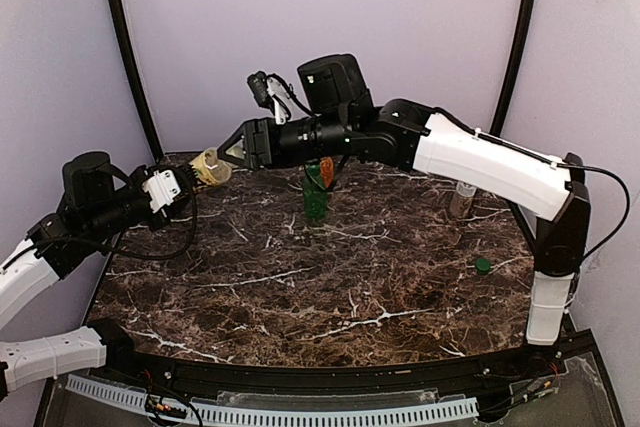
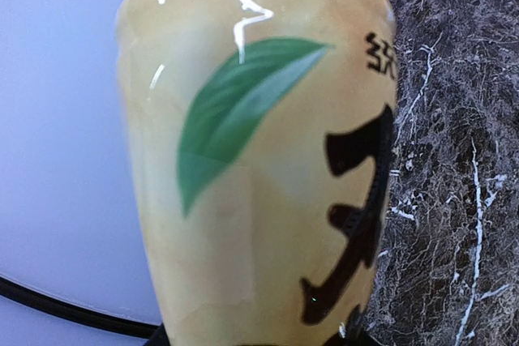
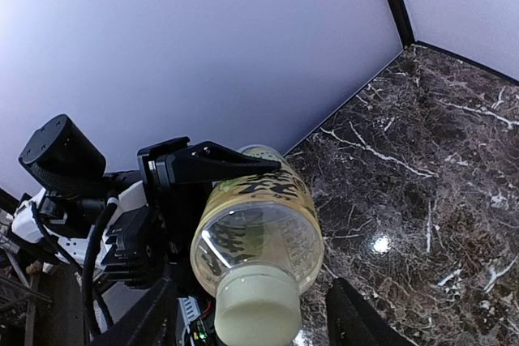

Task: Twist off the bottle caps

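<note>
The right gripper (image 1: 235, 151) is spread wide. Its two dark fingers (image 3: 357, 322) stand either side of a pale, matte, round cap (image 3: 258, 313) with a gap on both sides, so it holds nothing. That cap closes the yellow bottle (image 3: 259, 228), a glossy, translucent plastic cylinder lying roughly level in the air, cap end toward the right gripper and base toward the left gripper (image 1: 190, 180). The left gripper is clamped on the bottle's body, one angular black finger (image 3: 215, 169) lying across its upper side. Seen close from the left wrist, the label is smooth and shiny, tan-yellow with a green leaf and bold black characters. Below lies the table (image 1: 300, 292), dark brown marble pattern with thin white veins. The green bottle (image 1: 316, 195) stands upright toward the back, with an orange bottle (image 1: 326, 169) just behind it and mostly hidden. The clear bottle (image 1: 462, 199) stands well apart to the right, and a small green cap (image 1: 483, 265) lies loose near the right arm's base.
</note>
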Controlling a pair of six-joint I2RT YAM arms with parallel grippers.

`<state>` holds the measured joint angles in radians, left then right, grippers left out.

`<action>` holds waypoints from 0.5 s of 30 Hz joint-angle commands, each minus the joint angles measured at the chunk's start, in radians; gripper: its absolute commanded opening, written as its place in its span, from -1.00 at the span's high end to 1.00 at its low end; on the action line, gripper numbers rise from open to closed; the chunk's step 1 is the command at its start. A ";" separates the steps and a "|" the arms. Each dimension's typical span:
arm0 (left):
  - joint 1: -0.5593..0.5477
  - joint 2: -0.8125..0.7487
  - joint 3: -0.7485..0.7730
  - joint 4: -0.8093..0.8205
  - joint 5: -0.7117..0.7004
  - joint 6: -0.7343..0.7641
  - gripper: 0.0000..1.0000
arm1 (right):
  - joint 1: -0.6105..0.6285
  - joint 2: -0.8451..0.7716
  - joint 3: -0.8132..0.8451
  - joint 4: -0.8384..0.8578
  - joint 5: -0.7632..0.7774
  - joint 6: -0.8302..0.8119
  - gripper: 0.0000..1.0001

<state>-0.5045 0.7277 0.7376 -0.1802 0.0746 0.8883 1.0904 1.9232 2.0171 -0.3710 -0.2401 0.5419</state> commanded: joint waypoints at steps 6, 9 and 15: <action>-0.010 -0.011 -0.026 0.046 -0.042 0.028 0.75 | -0.003 -0.008 0.001 0.032 -0.030 0.104 0.21; -0.011 -0.011 -0.027 0.049 -0.038 0.024 0.75 | -0.003 -0.006 -0.013 0.032 -0.031 0.109 0.24; -0.011 -0.018 -0.029 0.047 -0.030 0.019 0.76 | -0.003 0.007 -0.004 0.034 -0.047 0.096 0.72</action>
<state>-0.5091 0.7242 0.7261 -0.1547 0.0429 0.9104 1.0859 1.9343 2.0117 -0.3668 -0.2596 0.6415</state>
